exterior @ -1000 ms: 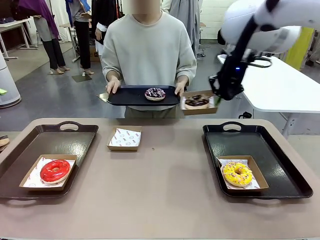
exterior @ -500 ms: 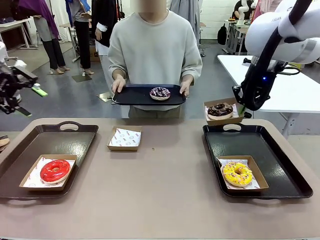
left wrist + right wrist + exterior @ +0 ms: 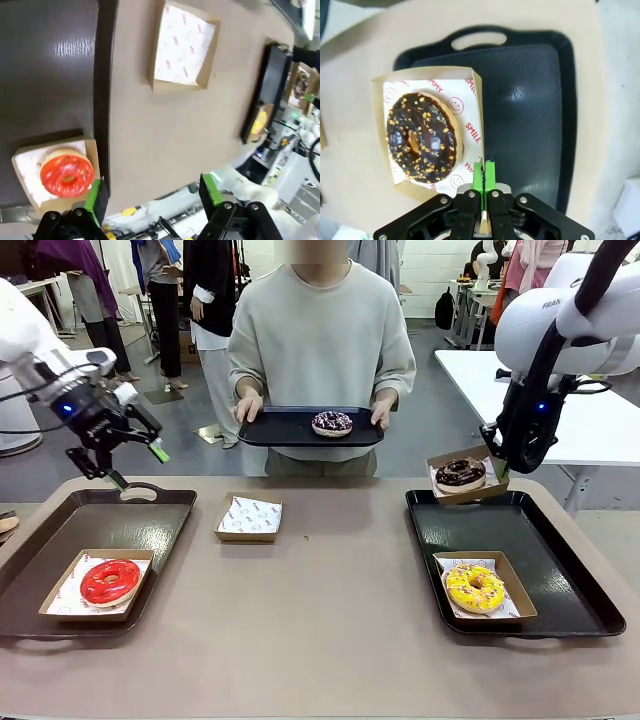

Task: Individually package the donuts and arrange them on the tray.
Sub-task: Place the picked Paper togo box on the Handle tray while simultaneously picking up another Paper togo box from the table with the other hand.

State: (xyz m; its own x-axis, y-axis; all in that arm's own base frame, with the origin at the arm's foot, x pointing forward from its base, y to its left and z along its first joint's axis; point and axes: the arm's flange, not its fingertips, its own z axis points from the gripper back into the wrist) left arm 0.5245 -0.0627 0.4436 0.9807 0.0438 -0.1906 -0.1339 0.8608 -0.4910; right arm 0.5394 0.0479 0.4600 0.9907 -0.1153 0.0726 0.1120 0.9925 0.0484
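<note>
Right claw (image 3: 484, 172) clenched on the rim of the cardboard box (image 3: 420, 73) carrying the chocolate donut (image 3: 422, 136), aloft over the right tray's (image 3: 470, 530) far end. Left claw (image 3: 138, 466) released, above the left tray's (image 3: 130, 525) handle. Red donut (image 3: 110, 581) and yellow donut (image 3: 474, 587) boxed on those trays; purple donut (image 3: 332, 423) on the person's tray (image 3: 275, 428).

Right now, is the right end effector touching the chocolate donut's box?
Touching. The right wrist view shows the right end effector pinched shut on the rim of the box.
</note>
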